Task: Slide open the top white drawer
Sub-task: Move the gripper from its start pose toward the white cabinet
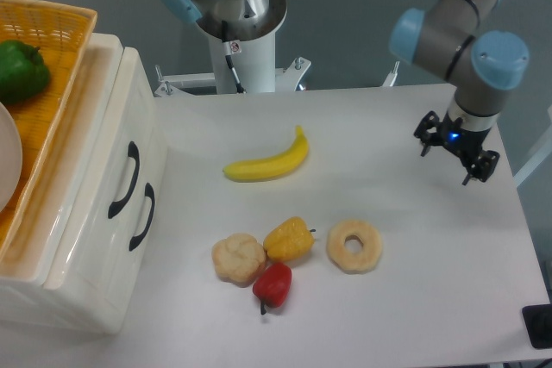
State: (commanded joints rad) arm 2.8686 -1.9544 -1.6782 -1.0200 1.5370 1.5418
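gripper (456, 151): black two-finger pincer, right of frame, fingers spread, empty | top white drawer (102, 170): glossy cream-white plastic box, curved black handle (124, 180), far left | relation: handle well apart to pincer's left, across the table; handle's long axis runs roughly vertically in frame

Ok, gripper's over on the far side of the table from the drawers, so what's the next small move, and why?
Probably swing the gripper across the table toward the upper black handle of the top white drawer. The drawer looks closed, the gripper holds nothing and is well away from it, and the banana lies between them, so passing above it seems safest.
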